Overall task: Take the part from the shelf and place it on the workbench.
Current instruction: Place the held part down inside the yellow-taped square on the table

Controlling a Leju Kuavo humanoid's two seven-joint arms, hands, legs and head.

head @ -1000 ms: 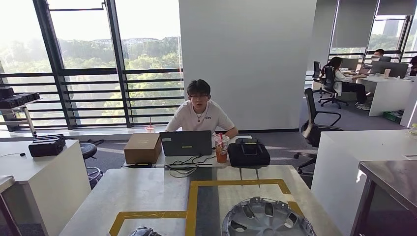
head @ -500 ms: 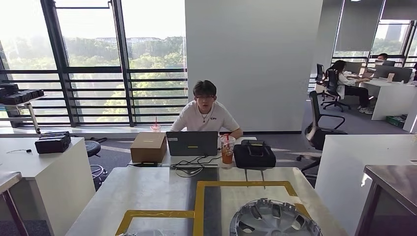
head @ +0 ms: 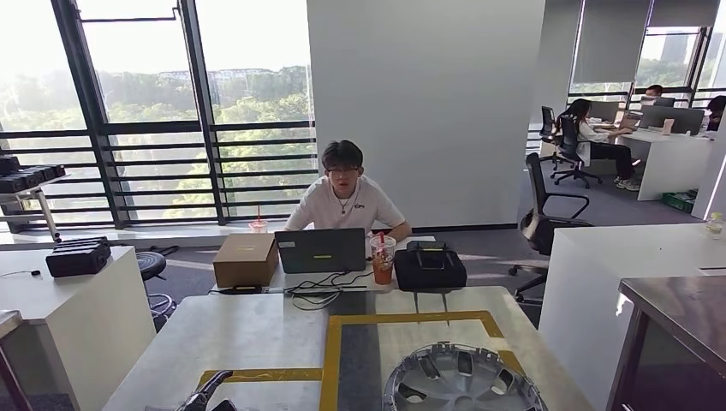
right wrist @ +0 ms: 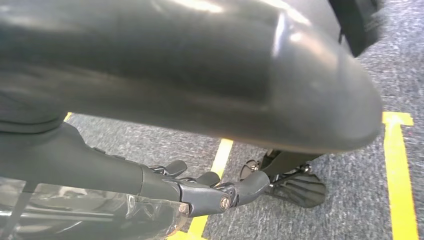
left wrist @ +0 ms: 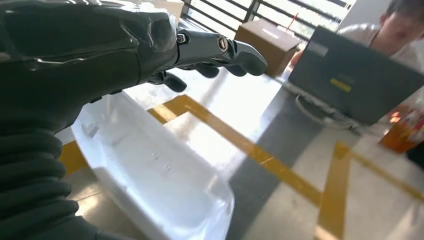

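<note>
Workbench [head: 257, 334] bears white part [left wrist: 155, 175] under left robot hand [left wrist: 150, 50] (fingers outstretched)

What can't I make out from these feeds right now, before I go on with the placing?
- Left hand, left wrist view: the palm side is hidden behind the hand's own back.
- White part: its near end is cut off by the picture's bottom edge.
- Left hand, head view: cut off by the bottom edge.
- Hubcap, head view: its near half is cut off.
- Right hand, right wrist view: partly behind the arm cover.
</note>
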